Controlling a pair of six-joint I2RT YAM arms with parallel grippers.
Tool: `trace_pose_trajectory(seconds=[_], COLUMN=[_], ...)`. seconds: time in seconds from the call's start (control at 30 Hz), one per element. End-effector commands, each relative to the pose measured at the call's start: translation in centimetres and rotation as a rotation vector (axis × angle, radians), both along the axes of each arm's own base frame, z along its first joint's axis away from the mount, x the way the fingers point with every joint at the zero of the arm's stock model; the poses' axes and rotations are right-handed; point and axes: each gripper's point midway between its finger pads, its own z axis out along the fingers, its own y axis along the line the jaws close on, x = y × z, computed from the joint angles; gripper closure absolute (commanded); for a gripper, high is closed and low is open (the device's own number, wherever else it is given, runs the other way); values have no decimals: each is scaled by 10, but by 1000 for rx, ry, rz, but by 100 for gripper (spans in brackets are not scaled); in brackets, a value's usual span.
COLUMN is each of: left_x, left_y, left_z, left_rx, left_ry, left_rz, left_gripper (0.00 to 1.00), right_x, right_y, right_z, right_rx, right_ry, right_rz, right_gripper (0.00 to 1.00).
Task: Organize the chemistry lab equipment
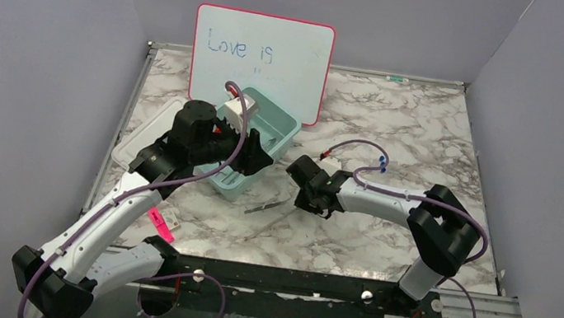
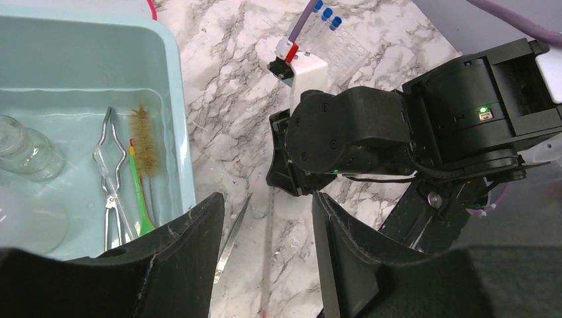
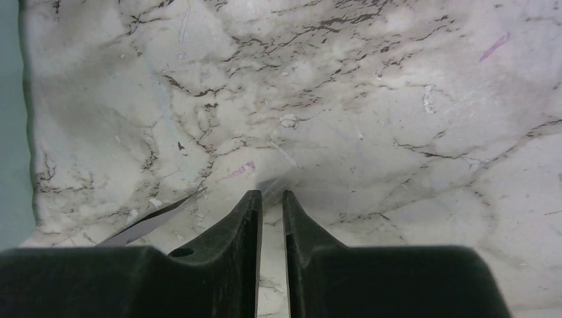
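The teal bin (image 1: 286, 129) holds metal tongs (image 2: 109, 173), a brown bristle brush (image 2: 146, 141), a green-handled tool (image 2: 140, 202) and a small glass flask (image 2: 26, 154). My left gripper (image 2: 265, 199) is open and empty, hovering over the bin's near right edge (image 1: 251, 165). My right gripper (image 3: 272, 193) is low over the marble just right of the bin (image 1: 305, 194). Its fingers are nearly together on the end of a thin, blurred rod (image 2: 268, 255). Flat metal tweezers (image 1: 264, 206) lie on the table between the grippers. Blue-capped tubes (image 2: 326, 14) lie behind the right arm.
The pink-framed whiteboard (image 1: 260, 58) stands behind the bin. A clear lid (image 1: 148, 130) lies left of the bin. A pink marker (image 1: 161, 225) lies by the left arm near the front edge. A whitish round object (image 2: 30, 228) sits in the bin's near corner.
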Motion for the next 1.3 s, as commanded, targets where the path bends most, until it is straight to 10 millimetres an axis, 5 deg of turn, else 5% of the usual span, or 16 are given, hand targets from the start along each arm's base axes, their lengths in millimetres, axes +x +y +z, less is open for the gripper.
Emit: trace_pose_trajectory(seconds=[0.0,0.17,0.3,0.5,0.6,0.97,1.07,1.27], left_x=[-8,-14,-14,-8,-5,-5,1,3], left_y=[-3,-9,-11,-6,-5,-4,-4,-25], left_z=[1,-19,-34,-42,-45,-45,-45,-40], left_rx=[-18,-17,-18,7,12,5,-27,-182], left_ry=[-8,67,121,119,124,131,161,241], left_rz=[-34,-73,-67,-19,-1,16,73,64], left_gripper=[45,45,45,45,45,46,45,38], right_x=[1,7,10,3,-3,-15,-2,26], right_y=[-37,-49,-39,-29,-32,-37,-36,-30], right_z=[-10,-5,-3,-7,-14,-27,-9,65], right_rx=[-183,-246,-212,-191,-205,-185,-167,-26], right_ry=[-32,-85,-111,-37,15,77,-8,-247], right_rz=[-14,33,147,153,114,23,8,-30], right_gripper=[80,86,93,73,71,91,99,99])
